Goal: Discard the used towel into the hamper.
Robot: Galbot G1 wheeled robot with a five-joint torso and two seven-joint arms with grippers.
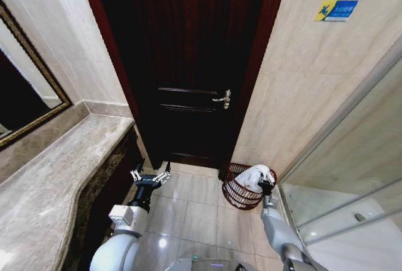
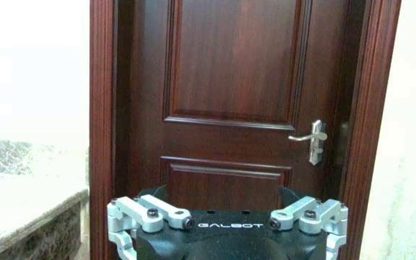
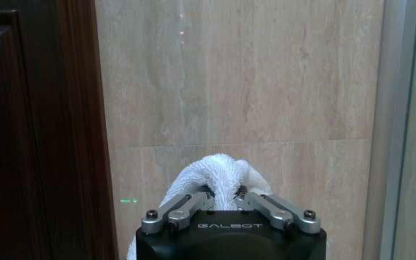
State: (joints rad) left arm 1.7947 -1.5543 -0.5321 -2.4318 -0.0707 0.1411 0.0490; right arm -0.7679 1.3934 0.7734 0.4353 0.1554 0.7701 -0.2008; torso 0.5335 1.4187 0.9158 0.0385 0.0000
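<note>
"GALBOT" on both grippers' housings

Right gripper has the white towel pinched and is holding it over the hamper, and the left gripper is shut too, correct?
Not quite. The left gripper is open and empty by the counter, as the head view shows. The right gripper does pinch the towel over the hamper.
</note>
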